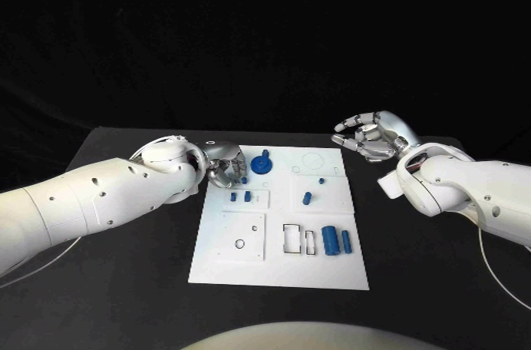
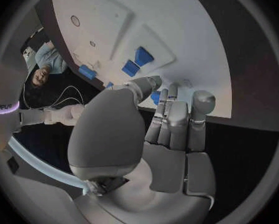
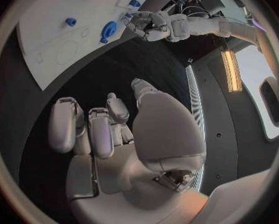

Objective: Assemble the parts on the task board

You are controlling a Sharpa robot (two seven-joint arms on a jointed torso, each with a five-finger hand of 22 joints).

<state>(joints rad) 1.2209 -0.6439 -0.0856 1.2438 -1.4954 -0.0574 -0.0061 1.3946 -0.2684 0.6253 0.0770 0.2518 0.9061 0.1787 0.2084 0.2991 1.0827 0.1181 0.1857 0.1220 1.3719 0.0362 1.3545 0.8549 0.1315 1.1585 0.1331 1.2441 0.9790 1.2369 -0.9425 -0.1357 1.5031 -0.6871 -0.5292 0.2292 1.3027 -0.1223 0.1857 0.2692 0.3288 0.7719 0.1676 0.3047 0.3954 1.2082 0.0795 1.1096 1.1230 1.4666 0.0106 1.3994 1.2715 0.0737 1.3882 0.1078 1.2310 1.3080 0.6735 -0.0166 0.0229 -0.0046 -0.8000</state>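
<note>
The white task board (image 1: 282,267) lies mid-table with blue parts on it: a round part (image 1: 261,164), two small pegs (image 1: 242,197), two small pieces (image 1: 307,199), and a large cylinder (image 1: 331,240) beside a thinner one (image 1: 346,242). My left hand (image 1: 225,166) hovers at the board's far left corner with its fingers curled down. In the left wrist view a small blue part (image 2: 154,97) peeks out between the thumb and fingers (image 2: 176,117); whether it is gripped is hidden. My right hand (image 1: 371,137) is raised off the board's far right corner, fingers apart, holding nothing.
The board (image 2: 176,30) has empty recesses: a ring outline (image 1: 312,163), rectangular slots (image 1: 292,239) and a small hole (image 1: 240,244). Black table (image 1: 431,273) surrounds the board on all sides. The right wrist view shows the left hand (image 3: 148,25) next to the round part (image 3: 108,30).
</note>
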